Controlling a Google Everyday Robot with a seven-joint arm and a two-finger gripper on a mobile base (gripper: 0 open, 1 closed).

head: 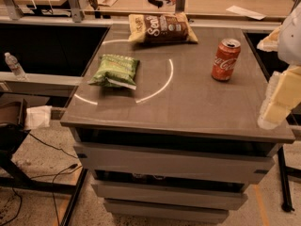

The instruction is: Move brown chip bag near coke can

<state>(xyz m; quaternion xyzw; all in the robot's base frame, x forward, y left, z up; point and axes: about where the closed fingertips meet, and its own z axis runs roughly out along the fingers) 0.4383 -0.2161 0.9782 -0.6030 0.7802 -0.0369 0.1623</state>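
Three things lie on the table (pixel 197 112), none held yet: the gripper (pixel 278 100) hangs at the right edge, open or closed I cannot tell, and I think it must next reach the brown bag (pixel 162 28) at the top middle, left of the can (pixel 225 59).

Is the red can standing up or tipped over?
Standing up: the coke can rests on its base on the table, silver top facing up. The gripper hangs at the table's right edge, not touching it.
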